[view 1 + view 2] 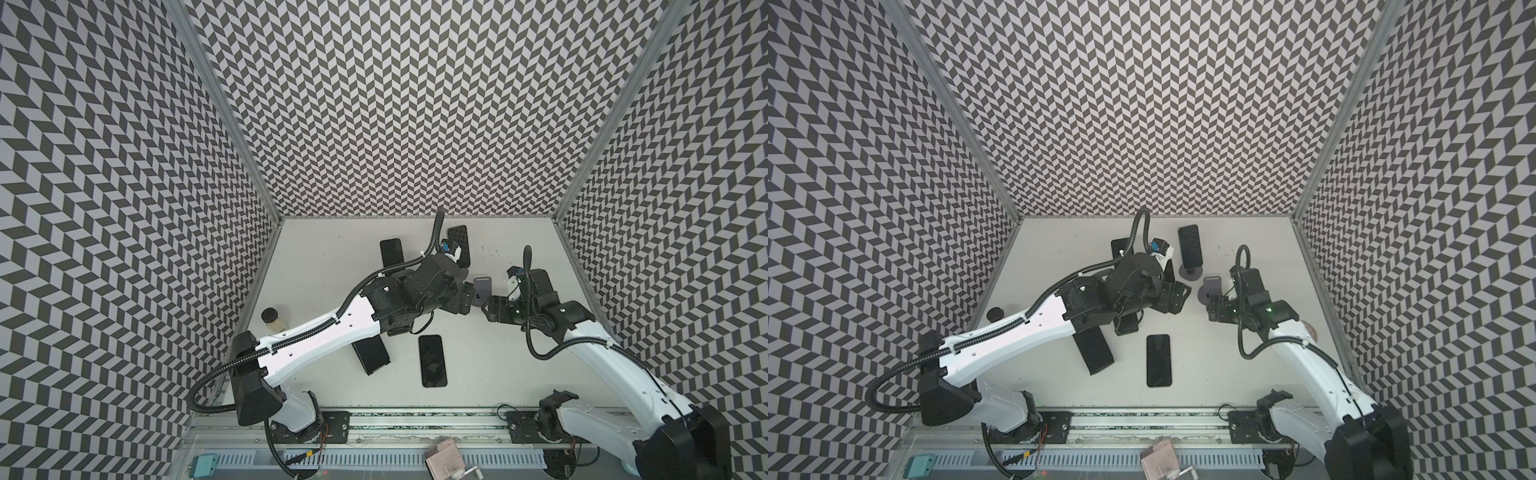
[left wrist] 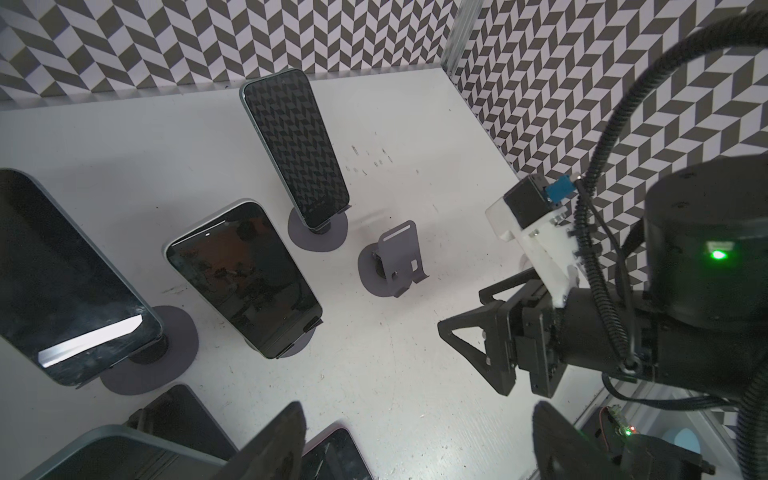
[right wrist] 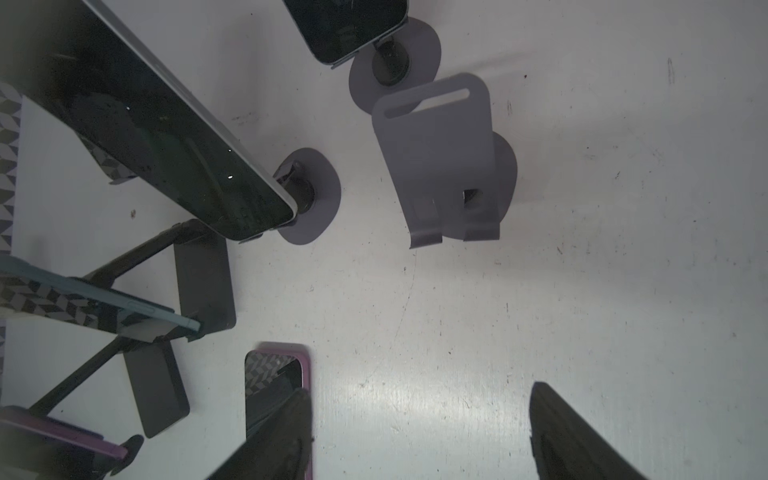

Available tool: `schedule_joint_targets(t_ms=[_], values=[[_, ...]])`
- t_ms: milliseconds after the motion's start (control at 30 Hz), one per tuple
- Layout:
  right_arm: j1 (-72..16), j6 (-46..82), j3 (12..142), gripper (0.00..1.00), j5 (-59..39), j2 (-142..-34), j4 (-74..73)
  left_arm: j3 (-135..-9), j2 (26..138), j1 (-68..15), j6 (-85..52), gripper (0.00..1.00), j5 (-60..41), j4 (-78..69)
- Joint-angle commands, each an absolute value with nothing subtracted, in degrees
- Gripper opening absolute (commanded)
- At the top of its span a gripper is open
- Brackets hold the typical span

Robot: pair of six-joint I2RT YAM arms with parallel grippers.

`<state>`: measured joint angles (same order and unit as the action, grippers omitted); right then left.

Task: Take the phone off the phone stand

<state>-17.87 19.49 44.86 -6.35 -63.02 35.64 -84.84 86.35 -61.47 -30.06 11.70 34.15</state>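
An empty grey phone stand (image 1: 482,286) (image 3: 440,162) stands mid-table between my two grippers. A pink-cased phone (image 1: 433,360) (image 3: 274,382) lies flat on the table nearer the front. Another phone (image 1: 457,245) (image 2: 297,145), its screen mirroring the wall pattern, leans on a round-based stand behind the empty one. My left gripper (image 1: 468,298) (image 2: 415,444) is open just left of the empty stand, nothing between its fingers. From the right, my right gripper (image 1: 488,308) (image 3: 419,436) faces it, also open and empty.
Two more dark phones (image 2: 245,274) (image 2: 66,282) lean on round-based stands to the left. Black folding stands (image 3: 203,274) hold further phones. A dark-lidded jar (image 1: 272,320) sits by the left wall. Patterned walls close in three sides.
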Motion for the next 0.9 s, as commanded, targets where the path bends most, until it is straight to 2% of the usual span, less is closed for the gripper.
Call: schedule_joint_targets(t_ms=[0,300,700,867], values=[[-18.02,19.0,46.94,0.82,-2.38,-66.58,27.33,-83.74,87.55,-61.78,-26.93,0.86,11.68,31.25],[-18.02,18.46,54.04,0.93,-1.69,-81.02,24.87,-84.9,87.53,-61.75,-20.37,0.87,11.71,31.61],[-17.76,16.84,55.17,0.95,4.51,-87.33,23.45,-78.02,83.37,-61.37,-19.6,0.89,16.41,29.91],[-17.67,15.5,56.78,0.94,3.43,-89.64,22.71,-74.83,82.18,-61.43,-21.74,0.89,16.44,28.36]])
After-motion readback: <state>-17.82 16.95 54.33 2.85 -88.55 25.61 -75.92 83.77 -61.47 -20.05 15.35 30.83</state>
